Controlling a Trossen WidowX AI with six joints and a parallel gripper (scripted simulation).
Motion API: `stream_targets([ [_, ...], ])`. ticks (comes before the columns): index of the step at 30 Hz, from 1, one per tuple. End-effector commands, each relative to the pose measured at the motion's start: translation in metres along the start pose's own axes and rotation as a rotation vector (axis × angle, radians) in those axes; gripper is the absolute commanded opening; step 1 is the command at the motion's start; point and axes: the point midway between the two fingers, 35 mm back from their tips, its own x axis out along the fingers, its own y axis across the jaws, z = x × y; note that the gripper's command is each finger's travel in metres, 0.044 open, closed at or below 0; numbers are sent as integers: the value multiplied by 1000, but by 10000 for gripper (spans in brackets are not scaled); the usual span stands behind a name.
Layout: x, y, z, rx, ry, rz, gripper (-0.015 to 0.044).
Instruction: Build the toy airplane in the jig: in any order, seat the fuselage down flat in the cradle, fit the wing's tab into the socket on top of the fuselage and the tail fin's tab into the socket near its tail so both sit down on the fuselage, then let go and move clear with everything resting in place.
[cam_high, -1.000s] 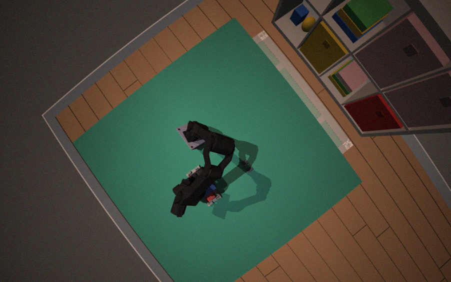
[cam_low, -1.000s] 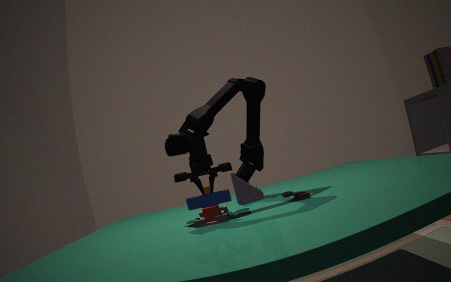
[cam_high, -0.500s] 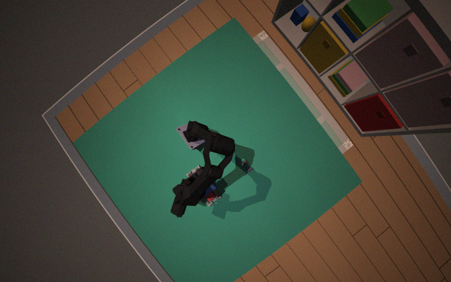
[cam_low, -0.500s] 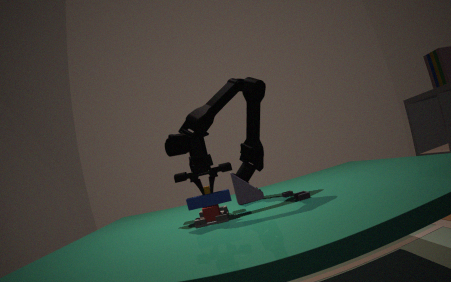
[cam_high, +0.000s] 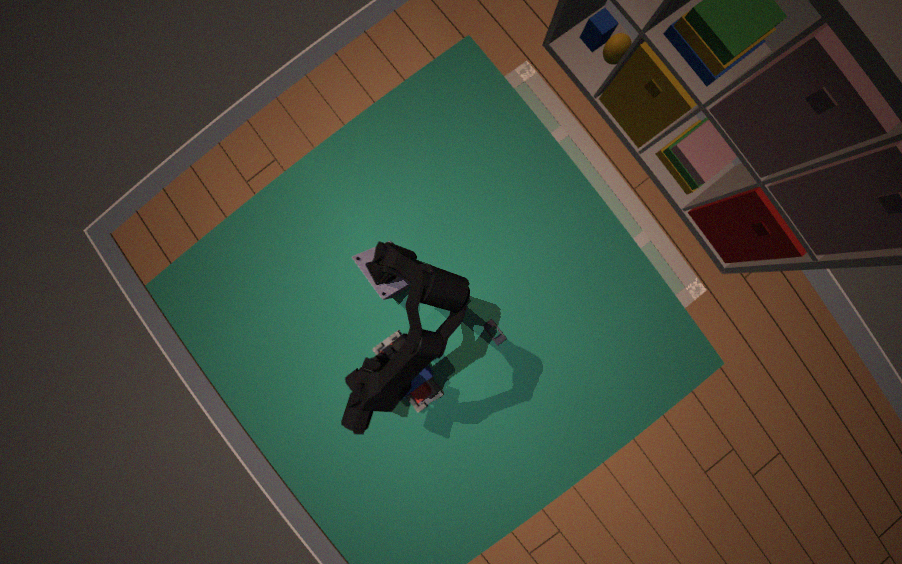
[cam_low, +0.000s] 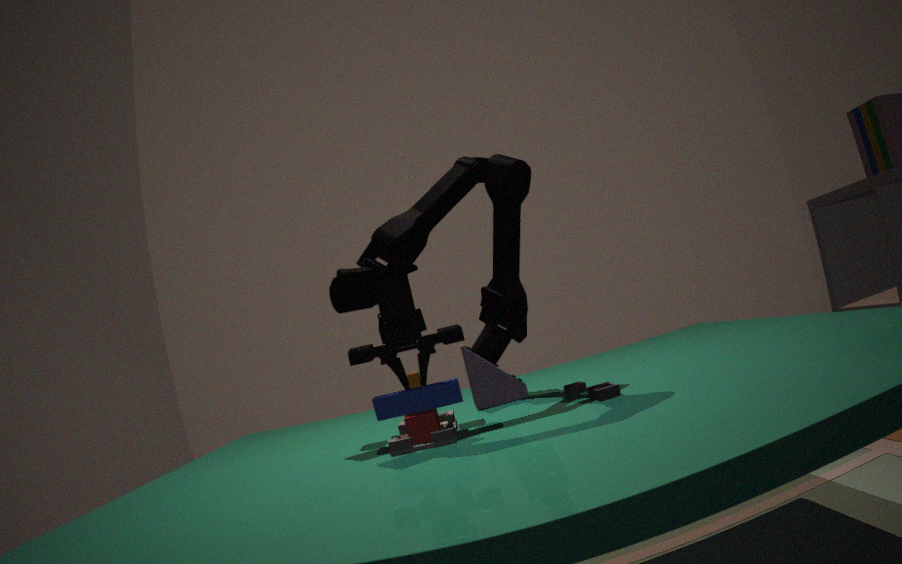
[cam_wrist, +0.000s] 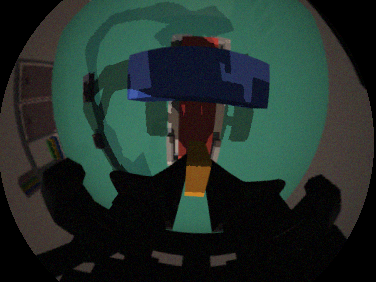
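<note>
The red fuselage (cam_high: 420, 392) (cam_low: 421, 424) (cam_wrist: 196, 125) lies in the grey jig (cam_high: 434, 397) (cam_low: 401, 444) (cam_wrist: 171, 143) on the green mat. The blue wing (cam_high: 422, 377) (cam_low: 417, 399) (cam_wrist: 200, 80) lies across the top of the fuselage. My gripper (cam_low: 413, 383) (cam_wrist: 195, 157) points straight down over the tail end of the fuselage, behind the wing. It is shut on the small yellow tail fin (cam_low: 413, 379) (cam_wrist: 195, 181). I cannot tell whether the fin touches the fuselage. In the overhead view the arm hides the gripper and the fin.
The arm's grey base plate (cam_high: 369, 264) (cam_low: 492, 387) stands just behind the jig. A small dark fixture (cam_high: 489, 327) (cam_low: 588, 390) lies on the mat to the right of the base. A shelf unit (cam_high: 731, 99) (cam_low: 858, 252) with bins and books stands beyond the mat's far edge.
</note>
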Motion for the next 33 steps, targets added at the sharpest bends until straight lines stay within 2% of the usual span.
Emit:
stream_targets([
  [1,3,0,0,2,4,4,67],
  [13,3,0,0,2,4,4,67],
  [22,-38,0,1,2,4,3,67],
  [33,-36,0,1,2,4,3,67],
])
